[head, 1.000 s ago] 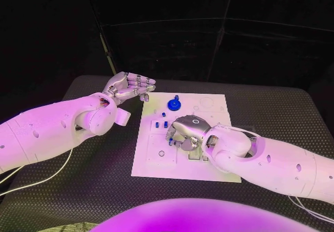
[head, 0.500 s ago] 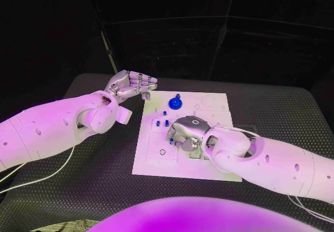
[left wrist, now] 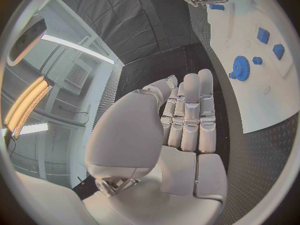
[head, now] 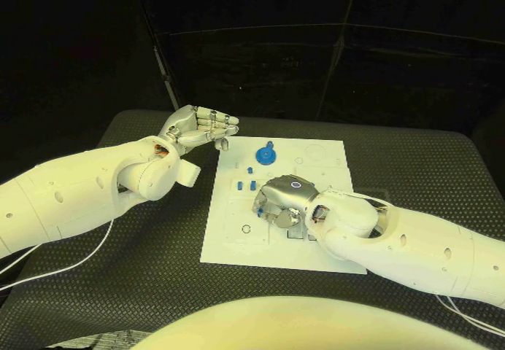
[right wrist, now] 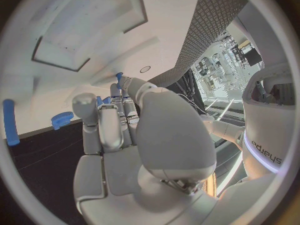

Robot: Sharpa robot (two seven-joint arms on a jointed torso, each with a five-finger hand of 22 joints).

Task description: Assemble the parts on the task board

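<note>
One word shows on the robot's white body in the right wrist view. It seems to read "sharpa".

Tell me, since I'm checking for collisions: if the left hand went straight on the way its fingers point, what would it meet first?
Probably the task board: the left hand hangs at its far left corner, curled fingers aimed over the white plate. The blue gear lies further along, though height above the board is unclear.

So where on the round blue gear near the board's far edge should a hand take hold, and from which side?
Probably by the small knob beside the toothed disc of the blue gear, pinched from above. The disc lies flat on the task board, so its rim offers little to grip. The left hand hovers nearest, off the board's far left corner.
</note>
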